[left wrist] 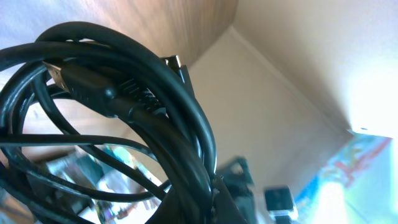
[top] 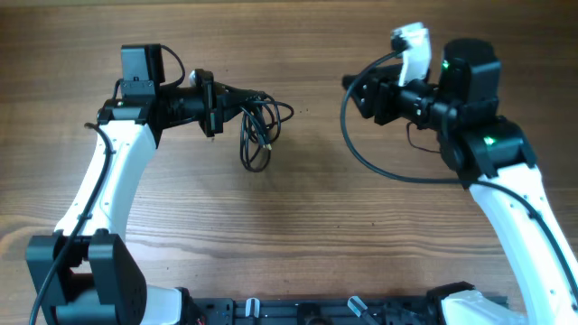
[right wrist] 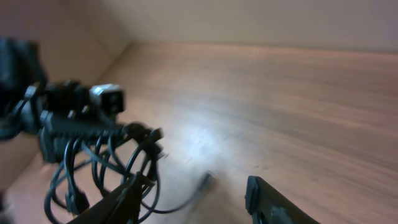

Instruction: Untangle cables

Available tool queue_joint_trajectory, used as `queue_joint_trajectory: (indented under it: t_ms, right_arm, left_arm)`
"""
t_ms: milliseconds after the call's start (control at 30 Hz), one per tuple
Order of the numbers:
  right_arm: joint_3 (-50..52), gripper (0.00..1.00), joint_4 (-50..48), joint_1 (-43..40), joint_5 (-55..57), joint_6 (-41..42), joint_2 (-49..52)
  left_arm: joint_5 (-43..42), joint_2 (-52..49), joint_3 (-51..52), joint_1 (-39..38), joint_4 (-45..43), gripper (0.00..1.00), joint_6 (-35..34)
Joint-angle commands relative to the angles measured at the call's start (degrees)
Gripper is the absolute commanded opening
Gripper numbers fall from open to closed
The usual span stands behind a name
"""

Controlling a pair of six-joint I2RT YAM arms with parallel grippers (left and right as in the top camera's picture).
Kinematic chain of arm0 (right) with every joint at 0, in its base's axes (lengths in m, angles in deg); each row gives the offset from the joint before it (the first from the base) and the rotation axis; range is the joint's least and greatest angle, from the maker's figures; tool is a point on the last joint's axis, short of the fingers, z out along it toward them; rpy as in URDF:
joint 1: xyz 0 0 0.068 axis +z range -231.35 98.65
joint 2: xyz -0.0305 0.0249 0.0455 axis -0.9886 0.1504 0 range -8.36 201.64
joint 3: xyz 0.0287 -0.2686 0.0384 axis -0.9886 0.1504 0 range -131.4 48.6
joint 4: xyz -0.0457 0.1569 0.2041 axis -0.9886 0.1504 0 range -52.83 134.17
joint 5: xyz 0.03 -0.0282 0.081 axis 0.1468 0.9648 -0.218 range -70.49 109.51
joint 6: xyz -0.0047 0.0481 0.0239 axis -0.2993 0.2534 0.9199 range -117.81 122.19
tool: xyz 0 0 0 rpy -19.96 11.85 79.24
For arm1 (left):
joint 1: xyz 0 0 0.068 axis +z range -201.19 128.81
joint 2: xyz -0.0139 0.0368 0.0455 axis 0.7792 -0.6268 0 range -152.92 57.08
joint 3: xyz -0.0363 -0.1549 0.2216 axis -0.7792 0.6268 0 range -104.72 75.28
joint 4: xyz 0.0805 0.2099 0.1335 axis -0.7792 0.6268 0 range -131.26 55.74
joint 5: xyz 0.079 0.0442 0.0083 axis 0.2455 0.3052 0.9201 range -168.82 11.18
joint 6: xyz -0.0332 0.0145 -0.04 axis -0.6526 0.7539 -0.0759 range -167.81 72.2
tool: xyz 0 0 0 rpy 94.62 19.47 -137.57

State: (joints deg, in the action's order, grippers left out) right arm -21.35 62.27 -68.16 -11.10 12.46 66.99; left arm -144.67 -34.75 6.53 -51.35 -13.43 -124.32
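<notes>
left gripper (top: 238, 97) clamps cables (top: 257, 135) so loops droop free; right gripper (right wrist: 193, 202), fingers wide and empty, faces them, likely to pull.

2 arms are showing overhead: left arm (top: 108, 190) at 9 o'clock, right arm (top: 524, 208) at 3 o'clock. 2 grippers are showing, 1 per arm: left gripper (top: 242, 96) and right gripper (top: 354, 88). 1 bundle of cables (top: 259, 126) is sitting approx. 11 o'clock of center. The no. of separate cords can't be counted, as the loops are overlapping too much. 2 plug ends are showing in the left wrist view: 1st plug (left wrist: 62, 76), 2nd plug (left wrist: 176, 62). 1 table (top: 298, 226) is carrying it all.
</notes>
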Motion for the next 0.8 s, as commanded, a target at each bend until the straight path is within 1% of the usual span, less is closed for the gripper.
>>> queue_joint_trajectory:
  t_ms: [0, 100, 167, 200, 267, 333, 367, 433, 467, 600, 733, 767]
  right_arm:
    - [-0.44, 0.56, -0.13, 0.13, -14.88, -2.75, 5.18]
    - [-0.44, 0.57, -0.11, 0.13, -20.39, -2.71, 8.41]
    - [-0.44, 0.57, -0.17, 0.13, -25.22, -0.2, 10.91]
    - [-0.44, 0.57, -0.24, 0.13, -27.78, 0.79, 12.11]
    - [-0.44, 0.57, -0.96, 0.24, -32.41, 0.11, 14.29]
    - [-0.44, 0.57, -1.03, 0.76, -33.97, -3.23, 16.2]
    - [-0.44, 0.58, -1.01, 1.4, -35.15, -6.32, 17.11]
    - [-0.44, 0.58, -1.51, 2.84, -35.91, -9.35, 17.84]
    - [-0.44, 0.58, -2.43, 3.98, -35.06, -10.82, 18.01]
    - [-0.44, 0.58, -7.21, 6.95, -28.37, -10.01, 18.01]
    - [-0.44, 0.56, -9.94, 9.4, -16.59, -5.95, 18.01]
    - [-0.44, 0.54, -10.38, 9.62, -14.6, -5.09, 18.01]
  left_arm:
    - [-8.13, 0.44, -0.48, 0.07, -0.46, 0.04, -6.47]
    - [-8.96, 0.44, -0.48, 0.07, -0.46, 0.04, -6.47]
    - [-8.94, 0.44, -0.48, 0.09, -1.01, 0.04, -6.43]
    - [-8.96, 0.44, -0.48, 0.07, -2.58, 0.04, -6.32]
    - [-9.38, 0.44, -0.48, 0.07, -5.77, 0.04, -6.25]
    - [-10.21, 0.44, -0.48, 0.07, -8.15, 0.04, -6.27]
    - [-10.23, 0.44, -0.48, 0.07, -8.35, 0.04, -6.29]
    - [-10.88, 0.44, -0.48, 0.07, -8.35, 0.04, -7.02]
    - [-11.32, 0.44, -0.48, 0.07, -8.37, 0.04, -8.31]
    - [-12.61, 0.44, -0.48, 0.07, -8.35, 0.04, -11.45]
    - [-14.08, 0.44, -0.48, 0.07, -8.35, 0.04, -13.44]
    - [-14.49, 0.44, -0.48, 0.07, -8.37, 0.04, -14.23]
